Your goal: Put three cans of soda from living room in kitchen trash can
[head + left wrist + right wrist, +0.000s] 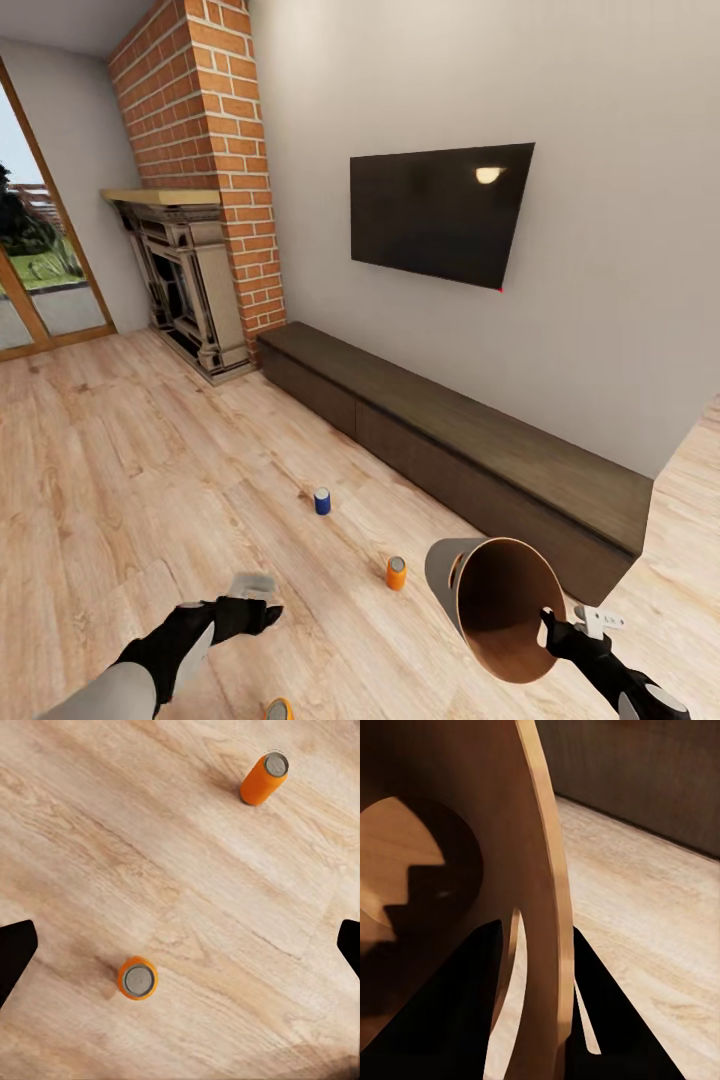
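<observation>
Presently the right end effector (563,628) is clamped on the tash can (497,600) rim, tipping its mouth outward; the left end effector (250,600), fingers apart, hovers above an orange can (138,978), judged ready for pickup.

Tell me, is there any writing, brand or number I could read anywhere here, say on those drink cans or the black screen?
None can be read.
Blue can: plain sides and a silvery top, no legible letters.
Orange cans: plain sides and silvery tops, no label.
Wall screen: dark, just a lamp's reflection and a small red dot at its corner.
Trash can, held by the right fingers: unmarked.
</observation>
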You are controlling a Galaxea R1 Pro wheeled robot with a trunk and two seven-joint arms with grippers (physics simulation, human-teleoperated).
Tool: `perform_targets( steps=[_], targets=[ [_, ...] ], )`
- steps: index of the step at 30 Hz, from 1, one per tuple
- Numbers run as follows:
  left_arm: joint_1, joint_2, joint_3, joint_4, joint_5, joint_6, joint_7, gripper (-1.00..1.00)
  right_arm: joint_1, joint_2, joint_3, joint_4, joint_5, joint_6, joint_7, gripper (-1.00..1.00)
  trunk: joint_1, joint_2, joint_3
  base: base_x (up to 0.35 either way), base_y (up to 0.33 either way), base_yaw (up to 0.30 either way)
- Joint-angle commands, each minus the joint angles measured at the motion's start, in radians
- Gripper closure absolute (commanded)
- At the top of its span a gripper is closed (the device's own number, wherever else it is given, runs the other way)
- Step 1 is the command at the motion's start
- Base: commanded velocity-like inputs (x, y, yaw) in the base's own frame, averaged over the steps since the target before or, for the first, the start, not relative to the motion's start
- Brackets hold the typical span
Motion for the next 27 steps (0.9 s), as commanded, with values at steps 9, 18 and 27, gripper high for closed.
perform_targets(
  steps=[9, 18, 27],
  targets=[
    [-0.107, 0.004, 0.002, 0.003, 0.002, 0.033, 0.089, -1.0, -0.001, 0.001, 0.029, -0.004, -0.011, 0.002, 0.014, 1.0, 0.0, 0.0, 0.0, 0.0, 0.0, 0.0],
    [-0.111, 0.004, 0.002, 0.003, 0.003, -0.034, 0.158, -1.0, -0.001, 0.0, 0.037, -0.004, -0.011, 0.002, 0.013, 1.0, 0.034, -0.063, -0.028, 0.0, 0.0, 0.0],
    [-0.111, 0.002, -0.003, 0.003, -0.005, -0.061, 0.224, -1.0, -0.001, 0.0, 0.038, -0.007, -0.011, 0.002, 0.012, 1.0, 0.069, -0.126, -0.056, 0.0, 0.0, 0.0]
  ],
)
